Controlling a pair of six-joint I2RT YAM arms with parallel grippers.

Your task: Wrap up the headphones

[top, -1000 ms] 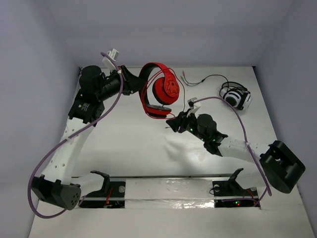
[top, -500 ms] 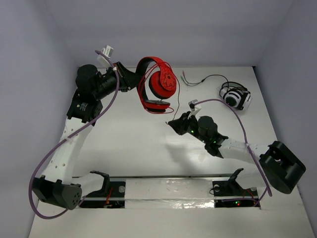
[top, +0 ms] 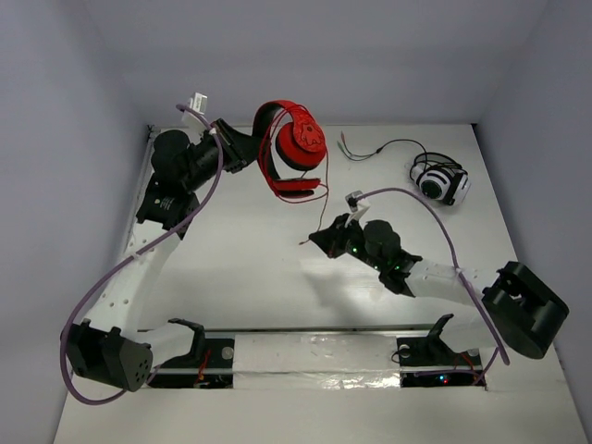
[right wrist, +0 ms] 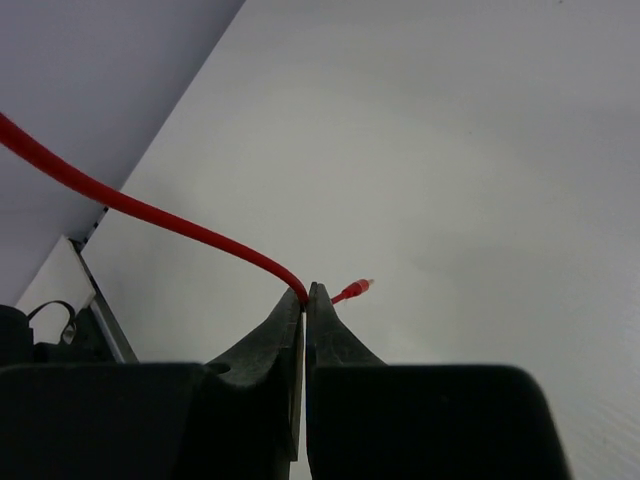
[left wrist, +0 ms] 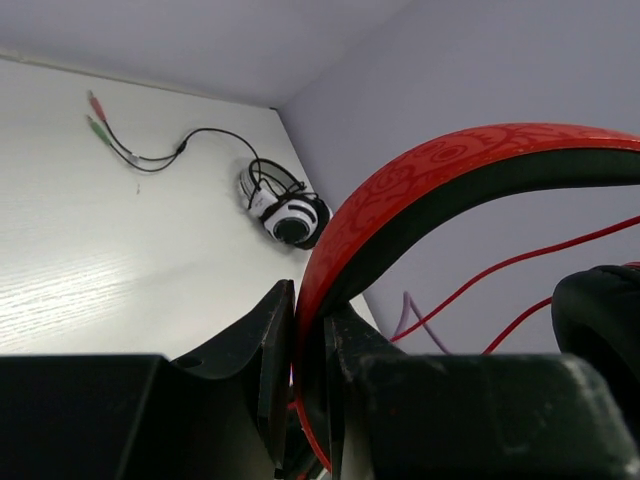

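Observation:
The red headphones (top: 294, 153) hang in the air at the back of the table, ear cups to the right. My left gripper (top: 254, 148) is shut on their red-and-black headband (left wrist: 420, 190), seen close in the left wrist view. The thin red cable (top: 324, 199) runs down from the cups to my right gripper (top: 319, 239), which is shut on it near its end. In the right wrist view the cable (right wrist: 150, 210) enters the jaws from the left and its plug tip (right wrist: 355, 290) sticks out past them.
White-and-black headphones (top: 441, 181) with a black cable (top: 379, 148) lie at the back right; they also show in the left wrist view (left wrist: 285, 210). Purple arm cables (top: 435, 208) loop over both arms. Grey walls close the back and sides.
My left gripper has moved and turned the red headphones toward the back. My right gripper has moved left and nearer and shut on the cable end.

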